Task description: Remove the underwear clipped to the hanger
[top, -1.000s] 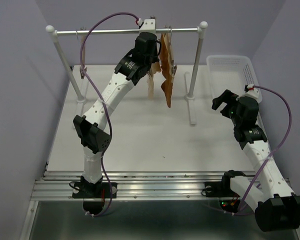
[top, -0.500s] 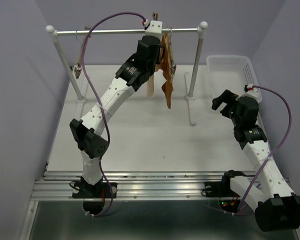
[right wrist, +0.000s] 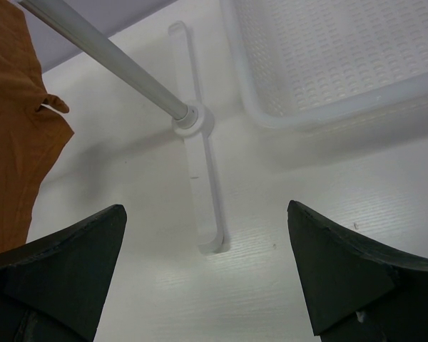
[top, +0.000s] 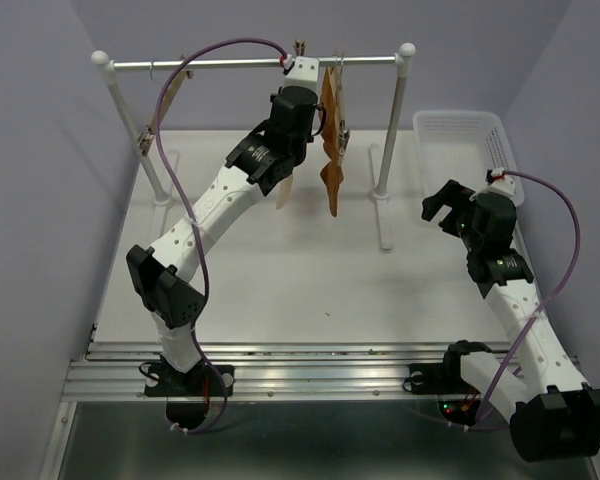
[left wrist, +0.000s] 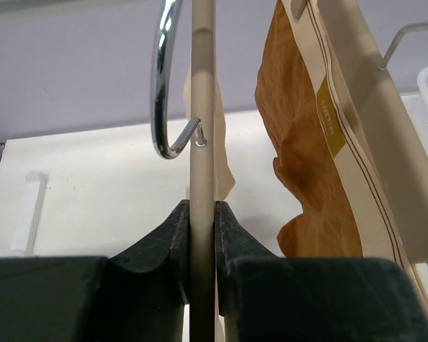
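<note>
Lavender walls (top: 40,200) are enclosing a white bench (top: 280,290), with a rack (top: 210,64) standing at its far side and a white basket (top: 460,125) sitting at its right edge. In the top view the left end effector (top: 305,92) is reaching up just under the rack's rail. The underwear (top: 283,195) is hanging as a pale strip below that arm, just beside the rust-brown underwear (top: 330,170). The right end effector (top: 442,200) is hovering well apart, near the basket, with its fingers spread and holding nothing

In the left wrist view the end effector is pinching the hanger (left wrist: 202,107), a slim light-wood bar seen edge-on, tightly between both fingers. The silver hook (left wrist: 162,92) is curving off the bar above them. Pale fabric is showing just behind the bar, so the underwear is probably hanging from it; the clips are not showing here

In the right wrist view the spread fingers are framing the bench, the rack's foot and a corner of the basket

The task is looking to be at an early stage: the hanger is gripped, while unclipping the underwear and pulling it free is yet to be done
</note>
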Motion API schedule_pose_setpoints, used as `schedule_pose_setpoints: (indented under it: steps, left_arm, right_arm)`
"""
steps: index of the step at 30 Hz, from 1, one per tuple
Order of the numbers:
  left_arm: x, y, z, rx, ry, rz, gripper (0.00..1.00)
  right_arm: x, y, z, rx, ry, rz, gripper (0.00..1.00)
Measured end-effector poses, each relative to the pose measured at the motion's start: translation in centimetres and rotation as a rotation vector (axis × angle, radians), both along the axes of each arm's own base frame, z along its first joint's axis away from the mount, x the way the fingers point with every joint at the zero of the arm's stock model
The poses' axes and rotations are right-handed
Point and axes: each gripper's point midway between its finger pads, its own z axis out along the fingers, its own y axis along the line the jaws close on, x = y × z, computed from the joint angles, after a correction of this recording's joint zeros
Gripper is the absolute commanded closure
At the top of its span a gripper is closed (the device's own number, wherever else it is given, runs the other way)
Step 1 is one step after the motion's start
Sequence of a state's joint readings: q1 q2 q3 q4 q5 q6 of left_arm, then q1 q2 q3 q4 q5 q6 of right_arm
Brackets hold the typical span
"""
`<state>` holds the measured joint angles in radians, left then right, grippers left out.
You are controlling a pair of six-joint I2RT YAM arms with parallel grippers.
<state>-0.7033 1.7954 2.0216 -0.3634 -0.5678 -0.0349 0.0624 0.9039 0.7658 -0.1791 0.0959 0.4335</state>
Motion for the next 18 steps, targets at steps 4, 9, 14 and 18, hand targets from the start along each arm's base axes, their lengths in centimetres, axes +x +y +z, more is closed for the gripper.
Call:
schedule_pose_setpoints:
  steps: [4,9,14,18]
  left_arm:
    - [-0.8,-0.1,-1.1,0.016,0.02,-0.003,1.0]
    - [-2.0,0.4,-2.5,0.027,0.04,-0.006,1.0]
    - [-3.5,1.1,-3.0,-0.002,0.041,-0.015,1.0]
    - [-5.8,2.7,-4.0,-0.051,0.054,-0.012,1.0]
  right_arm:
    - [0.1,0.1,-0.4,0.002,0.015,0.007,0.0]
    - [0.1,0.7,-0.4,0.008,0.013,0.036,0.0]
    - [0.0,1.8,-0.3,0.011,0.008,0.109,0.0]
    - [-0.3,3.5,0.0,0.012,-0.003,0.223,0.0]
